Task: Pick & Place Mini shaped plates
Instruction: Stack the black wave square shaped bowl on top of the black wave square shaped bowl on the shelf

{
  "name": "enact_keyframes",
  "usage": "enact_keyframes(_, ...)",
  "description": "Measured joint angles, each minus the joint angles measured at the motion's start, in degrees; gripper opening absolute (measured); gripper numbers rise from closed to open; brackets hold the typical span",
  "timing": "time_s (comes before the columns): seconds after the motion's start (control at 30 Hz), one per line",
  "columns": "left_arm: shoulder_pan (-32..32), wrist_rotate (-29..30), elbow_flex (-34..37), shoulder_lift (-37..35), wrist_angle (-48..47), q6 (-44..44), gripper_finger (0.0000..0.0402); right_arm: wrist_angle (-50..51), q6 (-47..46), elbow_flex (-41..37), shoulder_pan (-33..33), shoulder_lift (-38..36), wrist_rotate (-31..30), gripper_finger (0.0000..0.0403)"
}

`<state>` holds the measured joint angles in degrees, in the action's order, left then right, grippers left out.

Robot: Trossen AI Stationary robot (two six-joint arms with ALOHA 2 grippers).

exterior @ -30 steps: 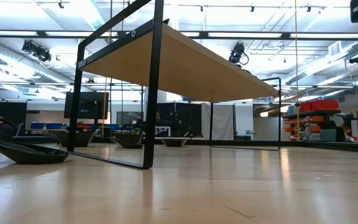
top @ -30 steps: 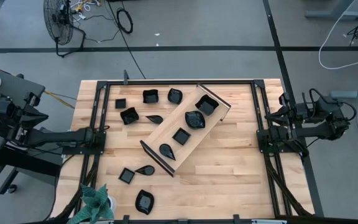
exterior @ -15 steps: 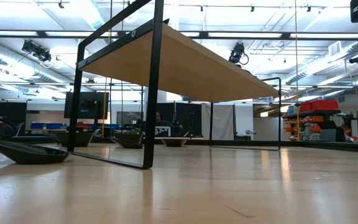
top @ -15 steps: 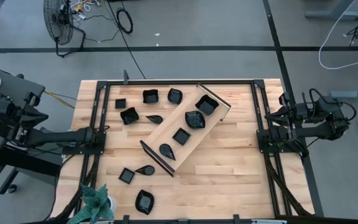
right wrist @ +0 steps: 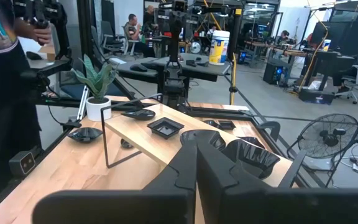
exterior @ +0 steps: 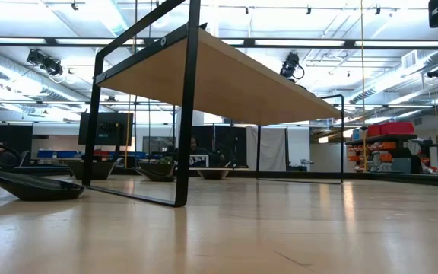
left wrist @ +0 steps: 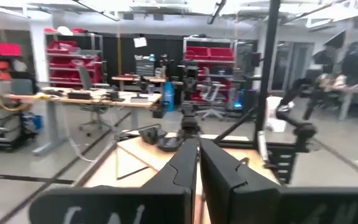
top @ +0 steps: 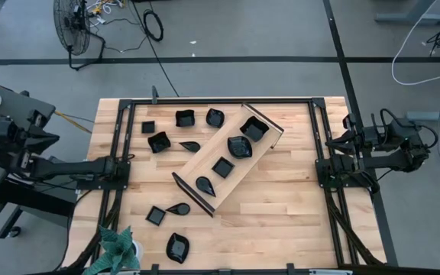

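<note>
**Both arms parked at the table edges, loose plates waiting for the first reach**

Nearest the front edge in the high view, a wavy-rimmed plate (top: 177,247) is lying just beside the potted plant (top: 118,249), and a little farther in a small square plate (top: 156,215) and a teardrop plate (top: 179,208) are sitting close together by the lower black end of the wooden shelf (top: 205,156). The raised shelf is standing slantwise across the middle of the table (top: 281,214) and is already carrying four plates in a row: a teardrop (top: 205,185), a square (top: 222,166), a leaf shape (top: 240,147) and a larger square dish (top: 254,129). Beyond the shelf's left side, five more are lying loose near the far edge, among them a wavy-rimmed dish (top: 159,142) and a tiny square one (top: 148,127).

The left gripper (left wrist: 198,163) is waiting off the table's left edge with its jaws closed on nothing; the right gripper (right wrist: 196,163) is waiting at the right edge, jaws likewise closed and empty.

Judging from this, no reach for a loose plate is under way. Doing one well probably means opening the jaws before descending, pinching a raised rim rather than the glossy flat centre, and choosing a plate standing apart from its neighbours. The pair by the shelf's end is looking awkward: a gripper coming down there risks nudging the shelf or the other plate.
</note>
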<state>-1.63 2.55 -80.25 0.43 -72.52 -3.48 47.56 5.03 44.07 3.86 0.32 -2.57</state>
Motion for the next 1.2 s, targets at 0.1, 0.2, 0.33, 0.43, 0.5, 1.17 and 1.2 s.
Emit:
enact_keyframes(0.1,-0.02,-2.05,0.00,0.00,0.42,-3.59,0.0025,-0.01,-0.01,0.00,0.00,0.00,0.00,0.0010)
enact_keyframes(0.2,-0.02,-3.19,0.00,0.00,0.63,-3.22,0.0025,-0.01,-0.01,0.00,0.00,0.00,0.00,0.0010)
enact_keyframes(0.33,0.00,-2.07,0.01,0.00,1.71,-1.41,0.0025,0.01,-0.01,0.00,-0.01,0.00,0.00,0.0010)
enact_keyframes(0.43,-0.02,-1.62,0.04,0.00,2.56,-1.40,0.0025,0.01,-0.01,0.00,-0.02,0.00,0.00,0.0010)
enact_keyframes(0.5,-0.02,-1.74,0.04,0.00,2.67,-1.38,0.0023,0.01,-0.01,0.00,-0.02,0.00,0.00,0.0010)
enact_keyframes(1.17,-0.02,9.20,0.04,0.00,2.62,3.31,0.0004,0.00,-0.01,0.00,-0.01,0.00,0.00,0.0010)
enact_keyframes(1.2,-0.02,9.50,0.05,0.00,2.70,3.34,0.0004,0.00,0.00,0.00,-0.01,0.00,0.00,0.0010)
